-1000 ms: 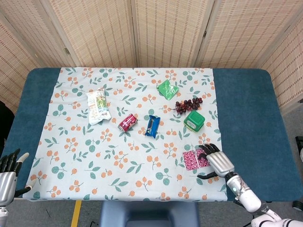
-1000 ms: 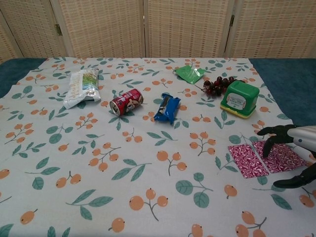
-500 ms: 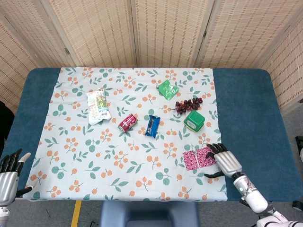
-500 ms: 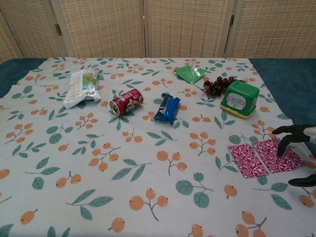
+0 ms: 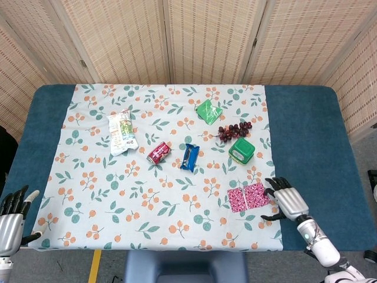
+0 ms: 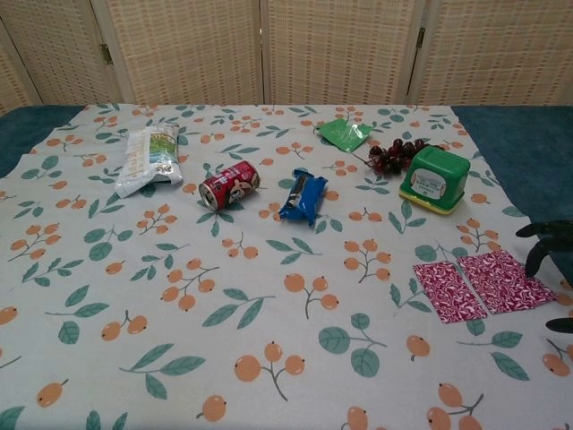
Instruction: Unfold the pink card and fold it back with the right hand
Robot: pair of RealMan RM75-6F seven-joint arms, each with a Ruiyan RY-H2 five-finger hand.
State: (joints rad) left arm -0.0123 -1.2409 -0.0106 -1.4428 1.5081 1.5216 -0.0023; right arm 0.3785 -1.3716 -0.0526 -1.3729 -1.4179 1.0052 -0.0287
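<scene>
The pink card (image 5: 248, 197) lies unfolded and flat on the floral cloth near the table's right front; in the chest view the pink card (image 6: 482, 286) shows as two patterned halves side by side. My right hand (image 5: 288, 200) sits just right of it with fingers spread, holding nothing and with a fingertip at the card's right edge. Only its dark fingertips (image 6: 546, 246) show at the right edge of the chest view. My left hand (image 5: 13, 215) hangs open at the front left corner, off the cloth.
A green box (image 5: 241, 150) and grapes (image 5: 233, 130) stand behind the card. A green packet (image 5: 208, 111), blue wrapper (image 5: 189, 157), red can (image 5: 158, 152) and white snack bag (image 5: 122, 132) lie further left. The blue table (image 5: 312, 141) borders the cloth on the right.
My right hand has drawn back to the right off the card's right half, which now lies almost fully uncovered and flat. The left hand has barely moved.
</scene>
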